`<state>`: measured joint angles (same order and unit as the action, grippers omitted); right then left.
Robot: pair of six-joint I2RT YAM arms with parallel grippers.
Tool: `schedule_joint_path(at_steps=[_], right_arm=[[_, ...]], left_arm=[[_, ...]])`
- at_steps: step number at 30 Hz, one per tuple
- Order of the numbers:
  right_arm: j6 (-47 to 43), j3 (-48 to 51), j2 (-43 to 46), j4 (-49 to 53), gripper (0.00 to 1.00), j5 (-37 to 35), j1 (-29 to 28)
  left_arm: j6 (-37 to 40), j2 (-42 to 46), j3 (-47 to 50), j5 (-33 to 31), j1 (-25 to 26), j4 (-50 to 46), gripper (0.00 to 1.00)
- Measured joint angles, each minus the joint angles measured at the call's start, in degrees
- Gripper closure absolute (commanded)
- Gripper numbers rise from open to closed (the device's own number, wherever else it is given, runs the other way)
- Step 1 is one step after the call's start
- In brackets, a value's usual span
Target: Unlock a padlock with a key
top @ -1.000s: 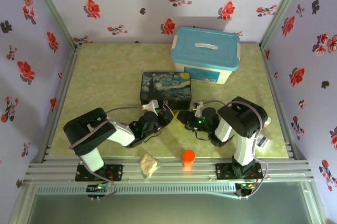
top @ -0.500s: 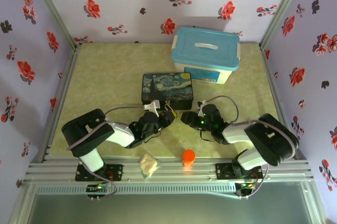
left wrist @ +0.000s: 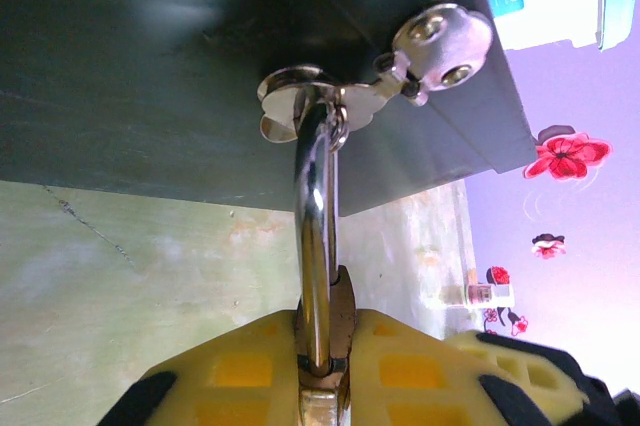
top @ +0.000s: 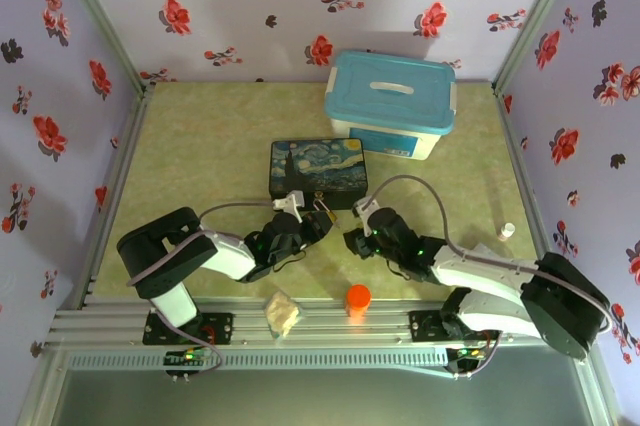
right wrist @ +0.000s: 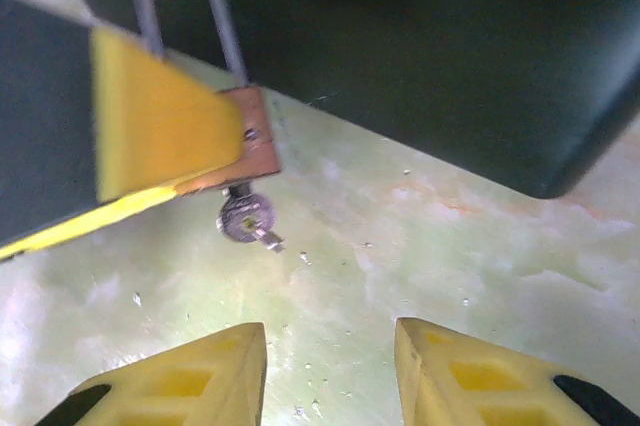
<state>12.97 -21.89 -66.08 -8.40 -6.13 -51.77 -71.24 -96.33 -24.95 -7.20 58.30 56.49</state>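
At the near side of the painted box, close to the middle of the bench, the padlock hangs by its silver shackle from the box's clasp. The left tool is clenched on the brass body, a yellow pad pressed to each side. From the body's free end the key pokes out of the keyhole, only its small round head showing. The right tool sits just beside the key on the right, released, its two yellow fingers spread apart and touching neither key nor padlock.

Painted box, tub, orange cylinder
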Motion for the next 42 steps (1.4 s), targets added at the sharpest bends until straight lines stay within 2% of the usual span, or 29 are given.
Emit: schedule_joint_path(at_steps=[9, 18, 26, 36, 42], right_arm=[[-13.3, -5.6, -9.5, 0.6, 0.64, -6.5, -3.9], [-17.8, -7.6, -14.5, -1.2, 0.70, -9.6, -6.0], [-19.5, -9.0, -16.0, -4.0, 0.79, -13.4, -6.9], [-18.8, -9.0, -16.5, -5.9, 0.97, -13.0, -6.9], [-18.3, -8.9, -16.4, -5.8, 1.00, -4.5, -4.0]], left_arm=[[0.0, 0.6, 0.0, 0.4, 0.0, -0.6, 1.00], [0.0, 2.1, 0.0, 0.9, 0.0, -1.0, 1.00], [0.0, 2.3, 0.0, 1.2, 0.1, -1.4, 1.00], [0.0, 2.6, 0.0, 0.1, 0.1, -1.0, 1.00], [0.1, 2.9, 0.0, 0.2, 0.0, -2.6, 1.00]])
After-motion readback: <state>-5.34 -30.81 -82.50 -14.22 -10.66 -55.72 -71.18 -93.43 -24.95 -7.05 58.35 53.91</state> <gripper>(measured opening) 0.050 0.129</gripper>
